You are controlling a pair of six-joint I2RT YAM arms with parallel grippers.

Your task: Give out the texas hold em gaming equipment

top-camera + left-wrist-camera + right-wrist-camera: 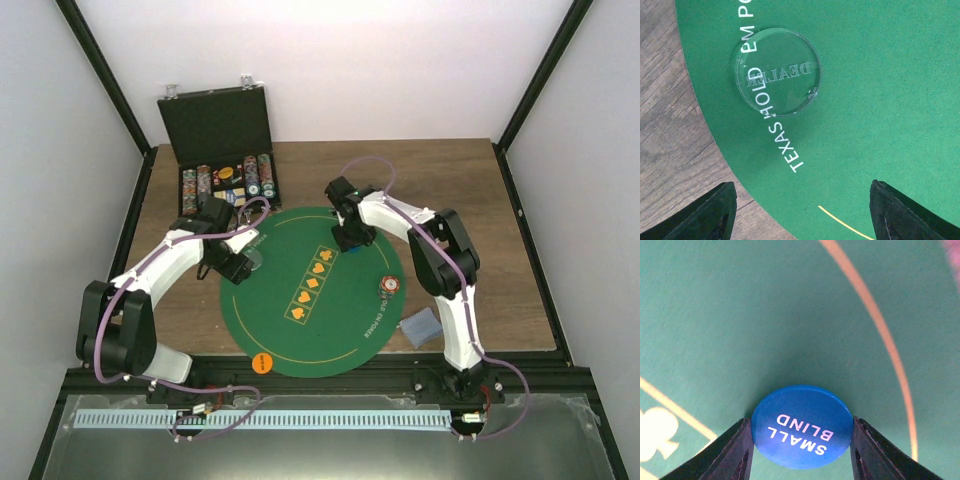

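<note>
A blue "SMALL BLIND" disc [801, 426] sits between my right gripper's [802, 447] fingers, which touch both its sides, low over the green felt mat [765, 315]. From above, the right gripper [352, 245] is at the mat's far side. My left gripper [802, 215] is open and empty over the mat's left edge. A clear "DEALER" disc [776, 71] lies flat on the mat just ahead of it, also seen from above [255, 262]. A red-and-white chip stack [389, 286] and an orange disc [263, 362] lie on the mat. Grey-blue cards [420, 327] lie on the table right of it.
An open black case [215, 120] holding rows of chips [228, 183] stands at the back left, close behind the left arm. The round mat [330, 330] covers the table's middle. Bare wood [500, 250] lies to its right and left.
</note>
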